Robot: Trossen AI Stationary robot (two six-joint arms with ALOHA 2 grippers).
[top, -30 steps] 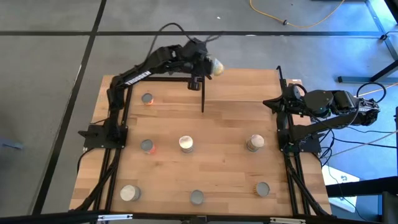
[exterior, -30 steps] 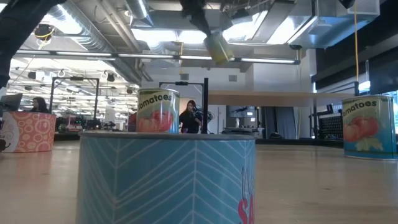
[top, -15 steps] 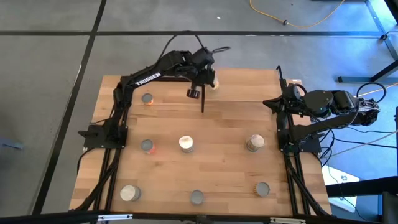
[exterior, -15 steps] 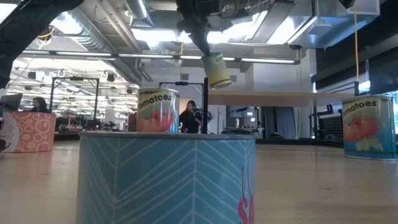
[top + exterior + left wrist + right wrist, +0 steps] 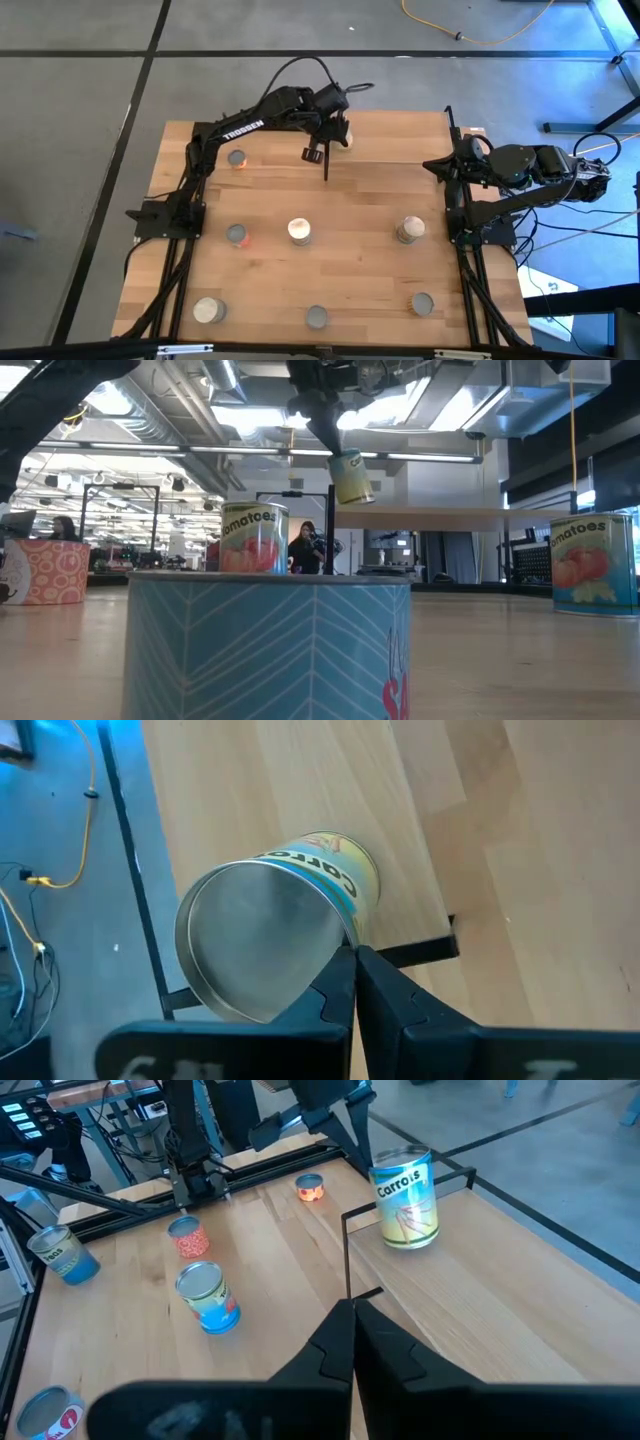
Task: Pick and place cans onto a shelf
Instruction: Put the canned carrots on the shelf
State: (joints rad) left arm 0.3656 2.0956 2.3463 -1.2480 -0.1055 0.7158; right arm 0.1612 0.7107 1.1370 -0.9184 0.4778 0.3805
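My left gripper (image 5: 336, 128) is clamped on a carrots can (image 5: 343, 136), near the top centre of the high view, over the back part of the shelf (image 5: 400, 140). In the low view this can (image 5: 351, 477) hangs tilted in the upper middle of the frame, just above the shelf board (image 5: 430, 517), and I cannot tell whether it touches the board. In my left wrist view its silvery end (image 5: 255, 945) faces the camera.

My right gripper (image 5: 352, 1315) has its fingers pressed together and holds nothing; the arm waits at the right edge of the table (image 5: 360, 260).

Seven other cans stand on the table in the high view: one at upper left (image 5: 237, 159), three across the middle (image 5: 236, 235) (image 5: 299, 231) (image 5: 409, 230), and three along the bottom (image 5: 208, 310) (image 5: 316, 317) (image 5: 422, 303).
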